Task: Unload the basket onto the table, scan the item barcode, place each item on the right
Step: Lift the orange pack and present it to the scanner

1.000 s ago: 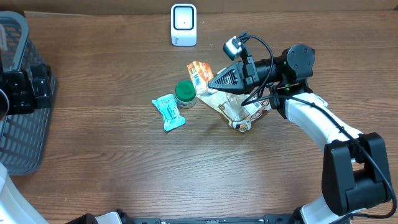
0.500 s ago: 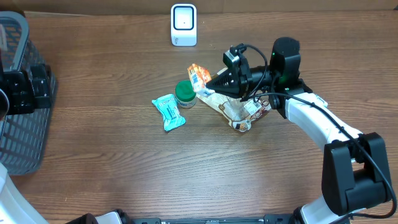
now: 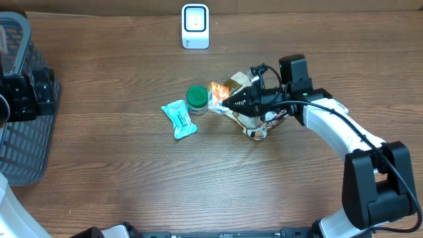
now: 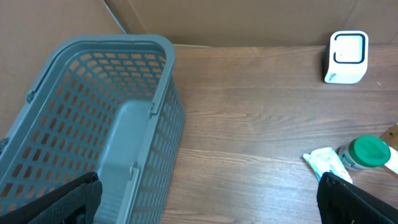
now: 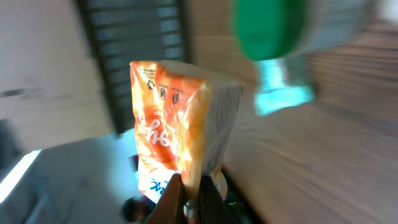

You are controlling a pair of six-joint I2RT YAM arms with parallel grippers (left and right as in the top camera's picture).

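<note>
Left tool (image 4: 210, 196) hangs spread above the grey basket (image 3: 20, 145) at the left edge. Right of centre, our right tool (image 3: 228, 104) pinches the orange snack packet (image 3: 218, 92) by one edge, just beside the green-lidded jar (image 3: 196, 99). We judge the pickup done. Next we carry it to the white scanner (image 3: 195, 26), top centre, barcode facing it. Bare bench (image 3: 264, 39) lies between; mind the jar.

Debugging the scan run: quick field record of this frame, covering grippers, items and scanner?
right gripper: shut on orange packet, pinching its edge
left gripper: open, empty, near grey basket
scanner: white, at far edge of table, apart from orange packet
green-lidded jar: on table, beside teal pouch
crumpled bag: on table, beneath right arm
</note>
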